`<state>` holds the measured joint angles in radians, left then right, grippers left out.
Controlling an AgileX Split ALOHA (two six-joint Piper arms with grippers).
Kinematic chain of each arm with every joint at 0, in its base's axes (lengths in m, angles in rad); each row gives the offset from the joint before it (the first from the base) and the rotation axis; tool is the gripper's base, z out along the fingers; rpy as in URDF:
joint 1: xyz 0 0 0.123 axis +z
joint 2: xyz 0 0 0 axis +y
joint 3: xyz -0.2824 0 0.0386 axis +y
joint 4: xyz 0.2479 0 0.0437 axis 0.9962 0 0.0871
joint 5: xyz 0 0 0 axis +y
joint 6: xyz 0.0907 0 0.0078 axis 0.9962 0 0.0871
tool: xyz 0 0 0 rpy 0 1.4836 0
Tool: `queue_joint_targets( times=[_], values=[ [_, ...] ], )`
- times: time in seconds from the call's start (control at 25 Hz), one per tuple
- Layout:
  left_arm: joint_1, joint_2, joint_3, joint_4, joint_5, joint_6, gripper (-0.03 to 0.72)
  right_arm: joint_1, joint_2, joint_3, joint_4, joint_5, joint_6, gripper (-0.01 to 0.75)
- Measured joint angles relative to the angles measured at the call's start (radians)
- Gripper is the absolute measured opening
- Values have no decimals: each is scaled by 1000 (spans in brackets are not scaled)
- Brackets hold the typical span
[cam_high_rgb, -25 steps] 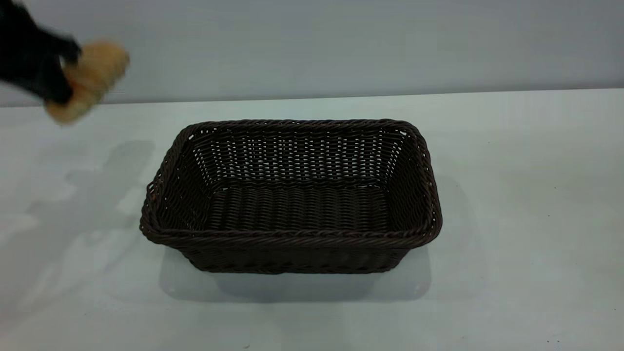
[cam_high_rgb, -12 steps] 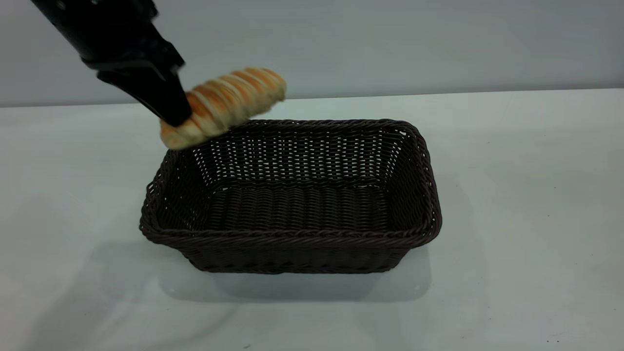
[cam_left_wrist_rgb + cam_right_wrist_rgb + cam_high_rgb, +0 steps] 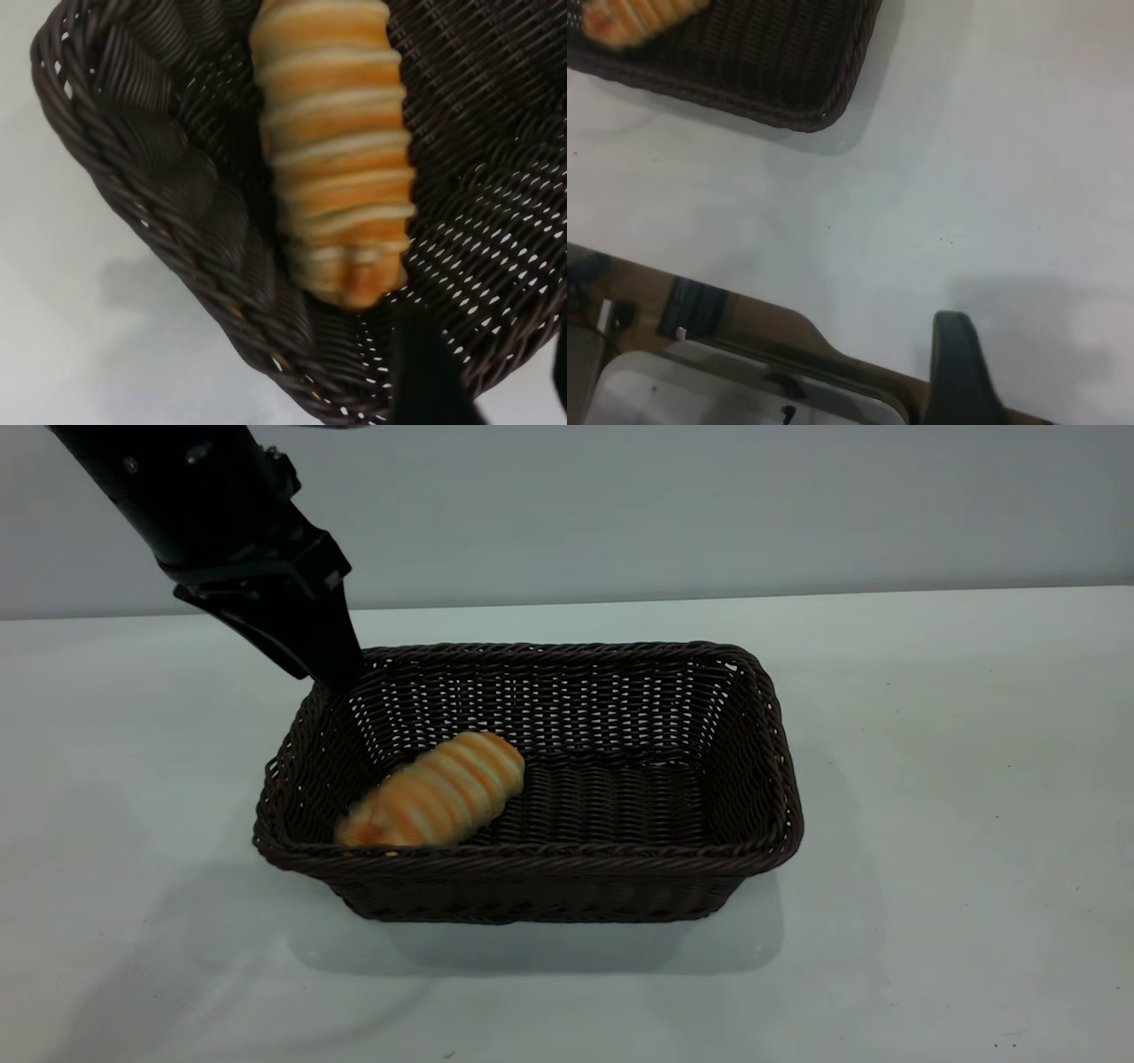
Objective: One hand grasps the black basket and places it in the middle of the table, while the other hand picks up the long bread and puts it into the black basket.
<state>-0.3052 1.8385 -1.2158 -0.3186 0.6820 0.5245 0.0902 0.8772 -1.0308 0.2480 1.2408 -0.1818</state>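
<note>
The black basket (image 3: 549, 859) stands in the middle of the table (image 3: 957, 779). The long bread (image 3: 434, 788), golden with pale stripes, lies loose inside it on the left part of the floor, one end near the front-left corner. My left gripper (image 3: 341, 677) hangs open just above the basket's far-left corner, holding nothing. In the left wrist view the bread (image 3: 337, 159) lies below the parted fingers (image 3: 425, 372), apart from them. My right gripper (image 3: 1045, 345) is out of the exterior view. It is held over bare table to the side of the basket (image 3: 788, 88), with one finger (image 3: 957, 363) showing.
A grey wall runs behind the table's far edge (image 3: 709, 593). In the right wrist view the table's wooden front edge (image 3: 744, 319) and a pale tray-like thing (image 3: 700, 390) below it show. Bare tabletop lies all round the basket.
The left gripper carried the bread from the far left to over the basket's far-left corner and let it go. The bread has dropped onto the basket floor. The basket has not moved.
</note>
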Motion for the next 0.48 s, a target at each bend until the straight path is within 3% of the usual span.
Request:
queue_joint_targets(
  times=[0.16, 0.32, 0.48],
  values=[
    [0, -61, 0, 64, -17, -142, 474, 0, 0, 0, 0, 0, 0, 510],
    [0, -216, 0, 252, -13, -381, 478, 0, -5, 0, 0, 0, 0, 510],
    [0, -409, 1, 465, 63, -587, 482, 0, -49, 0, 0, 0, -2, 510]
  ],
)
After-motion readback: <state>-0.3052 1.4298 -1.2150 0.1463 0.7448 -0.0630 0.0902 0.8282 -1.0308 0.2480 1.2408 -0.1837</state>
